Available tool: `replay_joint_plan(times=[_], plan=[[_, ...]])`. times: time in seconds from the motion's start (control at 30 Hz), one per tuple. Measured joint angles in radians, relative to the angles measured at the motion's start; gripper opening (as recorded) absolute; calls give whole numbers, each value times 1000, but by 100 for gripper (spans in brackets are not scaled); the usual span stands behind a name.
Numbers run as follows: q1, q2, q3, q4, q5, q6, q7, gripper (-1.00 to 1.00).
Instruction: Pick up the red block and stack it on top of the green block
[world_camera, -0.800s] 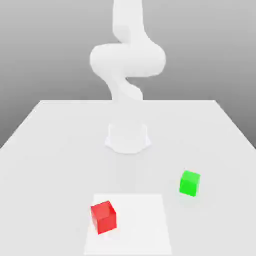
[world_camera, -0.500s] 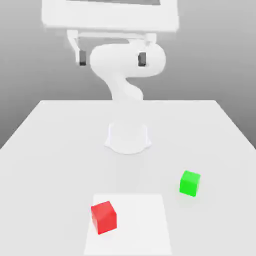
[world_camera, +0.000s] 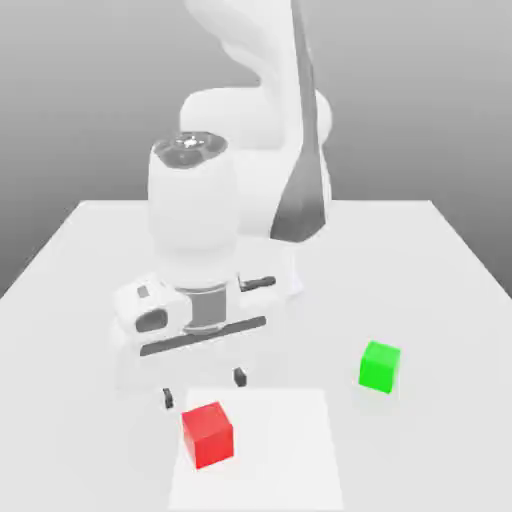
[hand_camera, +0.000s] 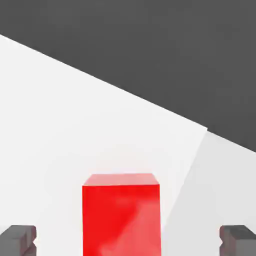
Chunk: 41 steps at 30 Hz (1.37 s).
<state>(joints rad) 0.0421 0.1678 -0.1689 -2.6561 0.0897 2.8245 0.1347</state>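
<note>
Nearest the camera in the exterior view, the red block (world_camera: 207, 435) sat on a paler square patch (world_camera: 290, 450) of the table (world_camera: 80, 260), twd the patch's left side, w/ one vertical edge turned toward the viewer, so rotated rel. to the patch. Just behind and above it hung the gripper (world_camera: 203, 389), jaws wide open and holding nothing; the two dark fingertips (world_camera: 167, 398) stood apart, not touching the block. In the hand view the block (hand_camera: 122, 212) sat betw. the two pads (hand_camera: 18, 239) w/ clear gaps both sides, so lateral alignment looked OK. Main risk, imo: tips looked a bit far of the block in the exterior view, so a straight descent could land a finger on the top face or clip an edge and shove it. Yaw mismatch could also make the pads close on corners, twisting the block or giving a weak grip. Further back and to the right, well apart, sat the green block (world_camera: 380, 366) on bare table; a skewed grasp would prob. carry over as an off-centre stack there. Farthest back stood the arm's base.
</note>
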Motion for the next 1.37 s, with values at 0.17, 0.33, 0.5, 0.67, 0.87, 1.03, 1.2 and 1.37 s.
replay_joint_plan(times=[0.17,0.33,0.5,0.67,0.87,1.03,1.2,1.37], plan=[[-48,128,61,18,59,106,-46,-100],[-52,138,66,20,62,113,-48,-100],[-24,1,21,-2,-13,-1,7,-100],[115,-160,90,-74,-20,-88,30,-100],[315,-334,209,-206,10,-128,47,-100],[433,-412,324,-293,4,-119,75,-100],[418,-255,343,-294,-50,38,114,-100],[410,-184,337,-292,-85,106,138,100]])
